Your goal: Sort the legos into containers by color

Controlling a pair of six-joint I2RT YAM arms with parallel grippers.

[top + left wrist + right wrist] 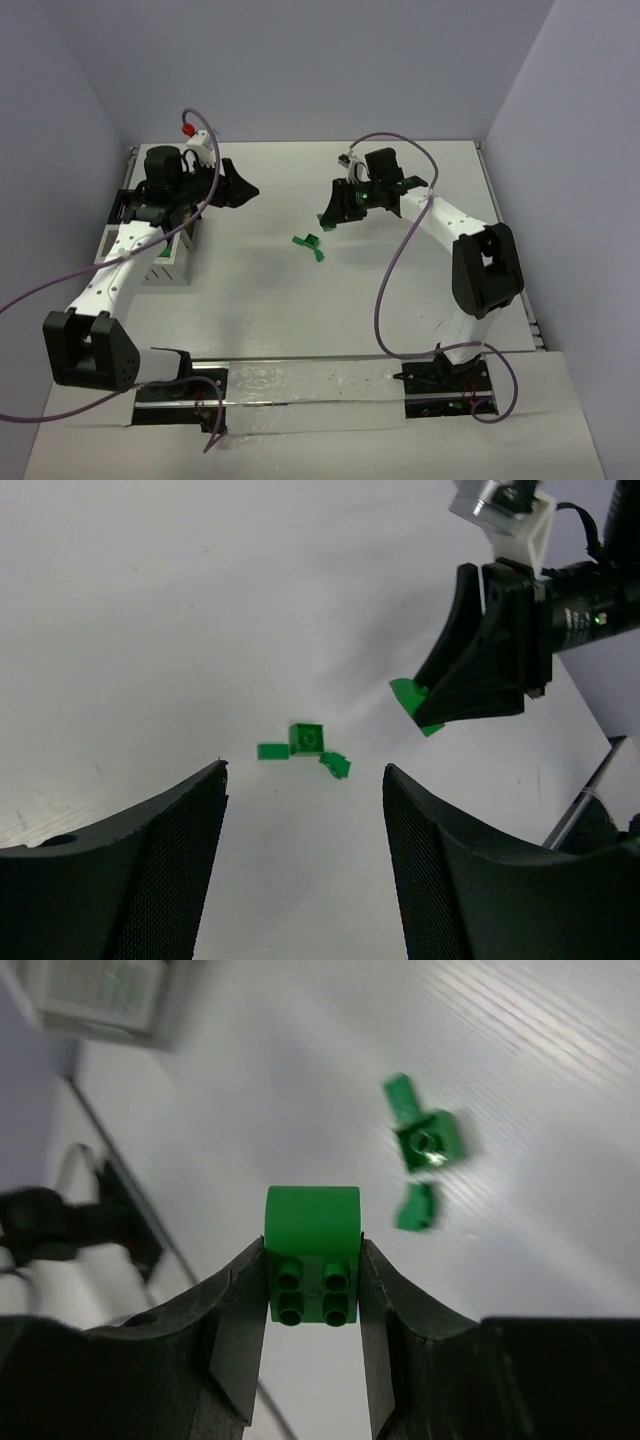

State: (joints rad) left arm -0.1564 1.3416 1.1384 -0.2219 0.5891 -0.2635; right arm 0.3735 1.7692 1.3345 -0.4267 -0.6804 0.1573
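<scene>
The right wrist view alone shows the grip plainly: the right gripper [312, 1285] pinches a green brick [312, 1222] between its black fingers [235, 1310], four round studs facing the camera, its far end smooth and curved; in the left wrist view only a green corner of it pokes out beside those fingers; the top view shows the white slatted box [165, 262] at the left edge of the table [400, 290], partly covered by the left arm; the left gripper [304, 772] hangs with jaws apart and nothing between them, its pads [170, 880] mesh-textured; three loose green pieces [306, 738] lie close together on the matte white table, one square with a single stud, two smaller bits beside it
</scene>
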